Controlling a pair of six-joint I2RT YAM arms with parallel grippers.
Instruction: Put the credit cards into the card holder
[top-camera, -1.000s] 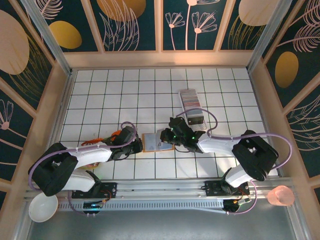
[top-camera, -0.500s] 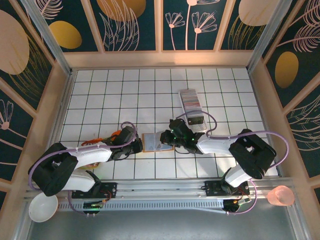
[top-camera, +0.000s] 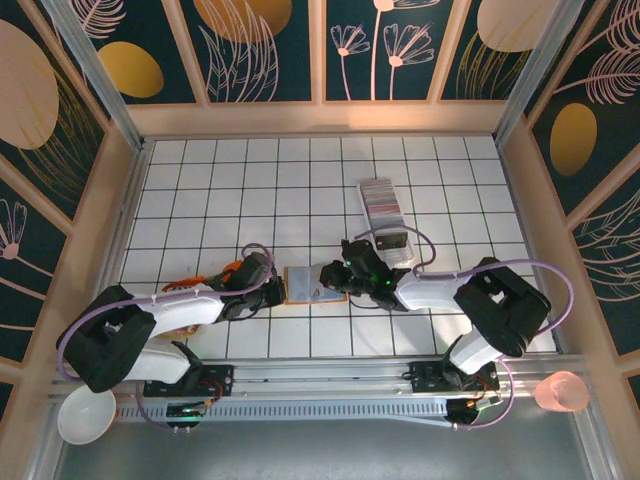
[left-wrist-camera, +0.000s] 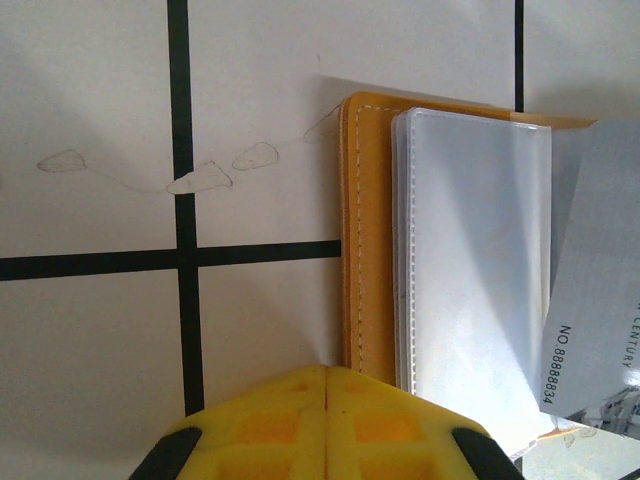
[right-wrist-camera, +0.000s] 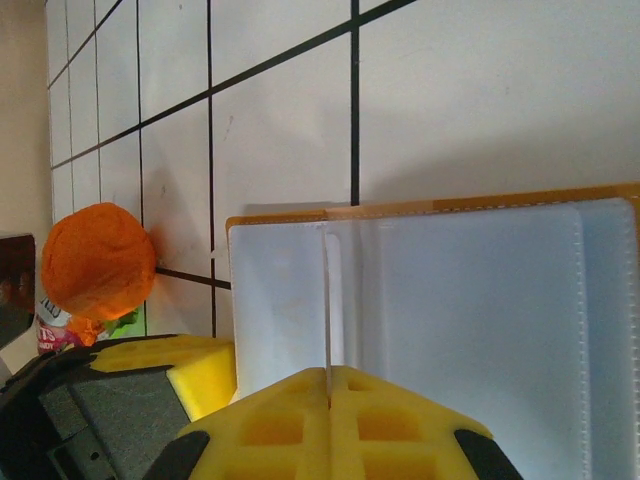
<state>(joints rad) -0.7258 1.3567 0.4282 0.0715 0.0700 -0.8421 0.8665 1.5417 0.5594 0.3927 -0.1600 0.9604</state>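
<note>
Card holder (top-camera: 314, 284) lying open on bench (top-camera: 200, 180), cut off in both wrist views. Left fingers (left-wrist-camera: 315, 410) closed, empty, at holder's left edge. Right fingers (right-wrist-camera: 345, 405) closed, apparently pinching credit card (left-wrist-camera: 600, 290) edge-on over holder's right half.

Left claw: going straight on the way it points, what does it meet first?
Probably the card holder: the shut left claw sits right at its tan border, though depth is unclear.
</note>
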